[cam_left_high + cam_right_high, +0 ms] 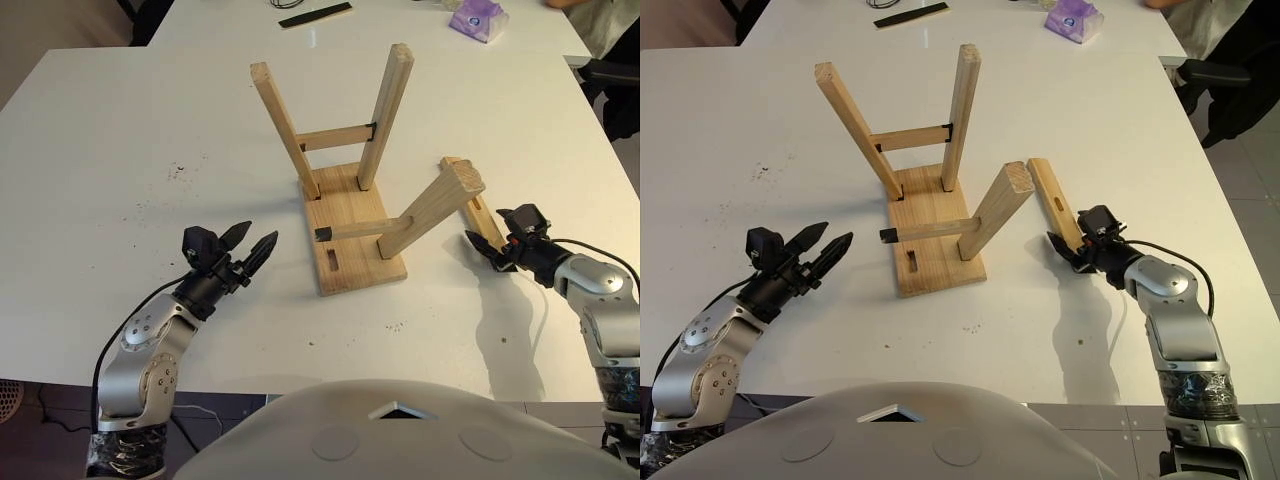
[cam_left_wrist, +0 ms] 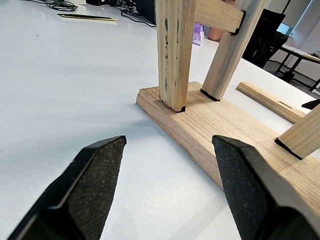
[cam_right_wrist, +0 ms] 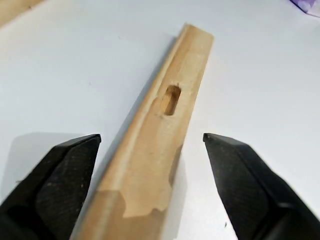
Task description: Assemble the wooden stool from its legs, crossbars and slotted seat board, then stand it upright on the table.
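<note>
The job looked a little more than half done. The pale, slotted wooden seat board (image 1: 345, 212) lay flat near the middle of the white table (image 1: 120, 150). Two light wooden legs (image 1: 285, 125) rose from its far end, joined by a short wooden crossbar (image 1: 335, 137). A third wooden leg (image 1: 432, 210) stood tilted at the near right corner, apparently seated. Its black-tipped second crossbar (image 1: 352, 231) stuck out leftward with nothing on its free end, and the near left slot (image 1: 912, 262) was empty.

The fourth, loose leg (image 1: 1054, 205), with a mortise cut in it, lay on the table just right of the board. The right gripper (image 1: 1068, 250) straddled its near end, fingers spread and not yet clasping it. The left gripper (image 1: 258, 236) hovered near left of the board, fingers released and empty.

Left to do, by my reckoning: fit that leg, then turn the stool upright.
</note>
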Robot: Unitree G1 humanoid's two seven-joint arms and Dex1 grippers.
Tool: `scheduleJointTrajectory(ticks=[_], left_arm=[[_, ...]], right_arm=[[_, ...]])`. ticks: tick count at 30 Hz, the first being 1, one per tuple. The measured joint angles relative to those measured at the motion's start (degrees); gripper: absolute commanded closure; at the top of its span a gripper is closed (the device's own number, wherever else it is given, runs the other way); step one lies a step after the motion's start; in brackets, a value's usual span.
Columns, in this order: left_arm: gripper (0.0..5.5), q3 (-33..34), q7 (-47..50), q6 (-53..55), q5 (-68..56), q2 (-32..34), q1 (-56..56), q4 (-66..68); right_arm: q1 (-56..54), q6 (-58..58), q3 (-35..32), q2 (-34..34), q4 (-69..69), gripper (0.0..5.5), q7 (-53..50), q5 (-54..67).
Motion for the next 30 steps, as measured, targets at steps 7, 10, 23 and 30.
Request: scheduleJointTrajectory(ticks=[7, 10, 23, 30], left_arm=[[2.31, -0.4, 1.4, 0.7, 0.4, -0.4, 0.5, -1.5], [2.31, -0.8, 1.5, 0.0, 0.9, -1.3, 0.6, -0.4], [2.31, 2.5, 4.3, 2.3, 0.4, -0.6, -4.8, -0.5], [2.31, 8.5, 8.1, 11.7, -15.4, 6.0, -22.8, -11.4]], right_arm=[[1.8, 2.7, 0.0, -1.5, -1.1, 2.45, 2.9, 2.1], [1.7, 4.0, -0.3, -0.3, -0.9, 2.91, 2.5, 3.3], [-4.0, 6.8, -2.4, 4.3, 4.3, 3.44, -1.1, 6.6], [-22.5, 11.5, -16.5, 5.1, 3.6, 3.44, 1.7, 26.7]])
